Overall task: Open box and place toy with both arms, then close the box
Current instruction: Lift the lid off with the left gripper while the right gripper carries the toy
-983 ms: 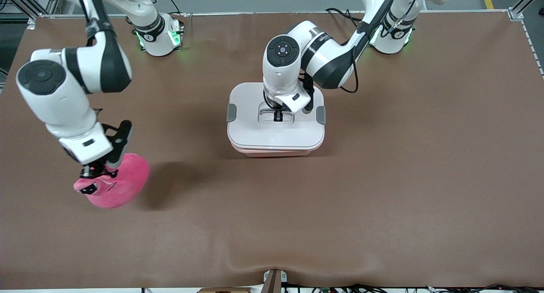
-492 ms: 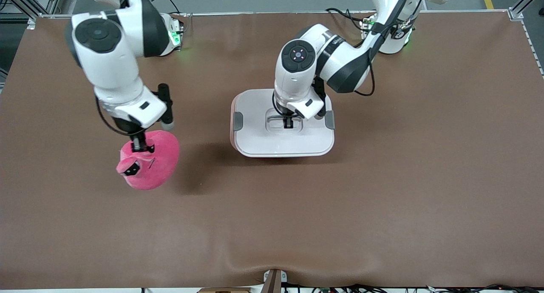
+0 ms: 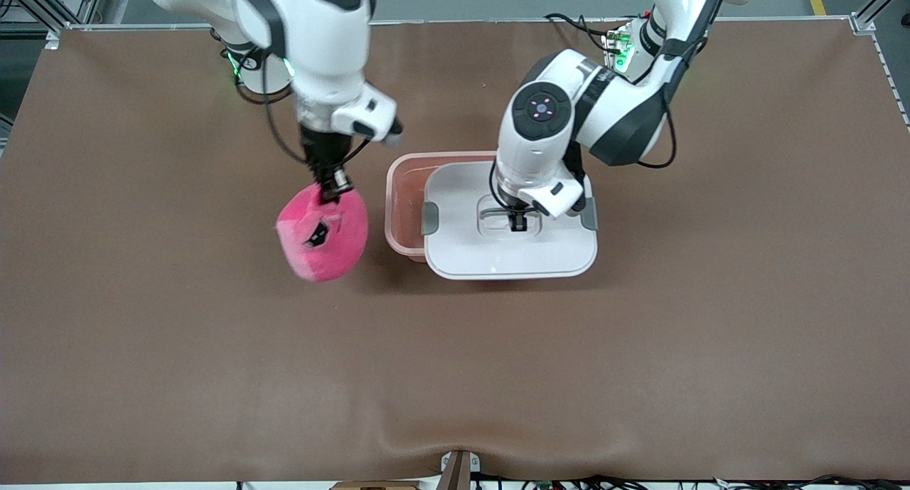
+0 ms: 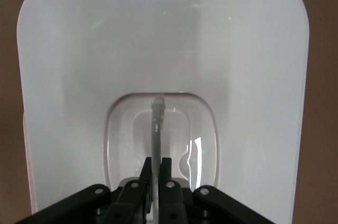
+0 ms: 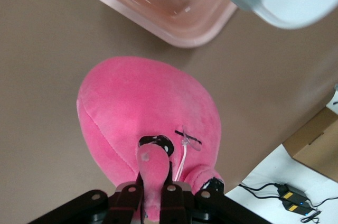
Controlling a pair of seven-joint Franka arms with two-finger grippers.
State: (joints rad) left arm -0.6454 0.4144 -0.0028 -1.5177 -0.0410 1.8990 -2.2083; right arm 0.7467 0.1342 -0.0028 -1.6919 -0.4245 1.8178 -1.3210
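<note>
The box's pale pink tub (image 3: 404,191) stands mid-table, part of its inside showing. Its white lid (image 3: 510,252) hangs above it, shifted toward the left arm's end. My left gripper (image 3: 519,225) is shut on the lid's thin grey handle (image 4: 157,123), which stands in the lid's recess between the fingers. The lid (image 4: 163,49) fills the left wrist view. The hot-pink plush toy (image 3: 323,235) hangs over the table beside the tub, toward the right arm's end. My right gripper (image 3: 334,188) is shut on one of its protruding eyes. In the right wrist view the toy (image 5: 148,108) dangles near the tub (image 5: 158,12).
Both robot bases stand along the table edge farthest from the front camera. A small bracket (image 3: 458,469) sits at the nearest edge. A cardboard box (image 5: 317,139) and cables lie off the table there. The brown mat (image 3: 640,348) has a slight ridge near that edge.
The right arm carried the toy from the right arm's end toward the box. The left arm lifted the lid and shifted it toward its own end, uncovering part of the tub.
</note>
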